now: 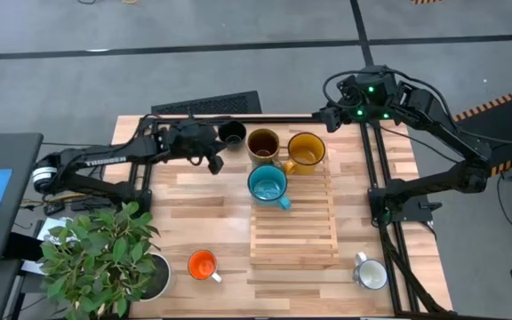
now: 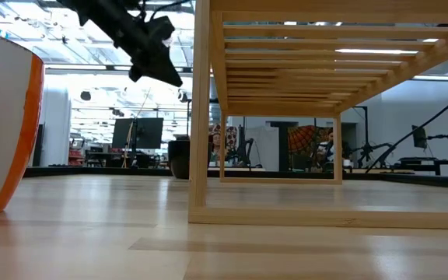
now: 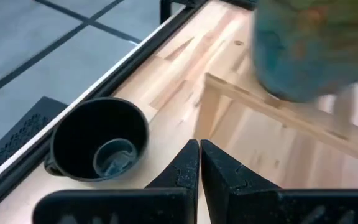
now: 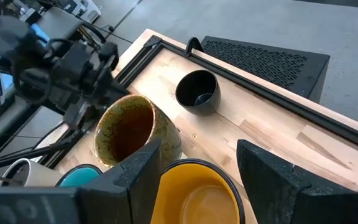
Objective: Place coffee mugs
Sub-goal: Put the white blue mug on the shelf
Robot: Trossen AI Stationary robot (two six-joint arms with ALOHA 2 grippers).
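The black mug (image 1: 232,133) (image 3: 99,146) stands upright on the table near the far edge. My left gripper (image 1: 213,160) (image 3: 199,155) hangs shut beside it, raised off the table (image 2: 158,70). The brown mug (image 1: 263,144) (image 4: 132,130) and the mustard-yellow mug (image 1: 307,151) (image 4: 197,193) stand at the far end of the slatted wooden rack (image 1: 292,222). The teal mug (image 1: 268,184) stands on the rack. My right gripper (image 1: 327,120) (image 4: 199,155) is open above the yellow mug's far side. The orange mug (image 1: 202,264) and the white mug (image 1: 372,274) stand near the near edge.
A potted plant (image 1: 105,258) fills the near left corner. A dark keyboard-like slab (image 1: 207,104) lies beyond the far edge. Black frame rails (image 1: 376,169) run along the table's right side. Bare wood lies between the rack and the orange mug.
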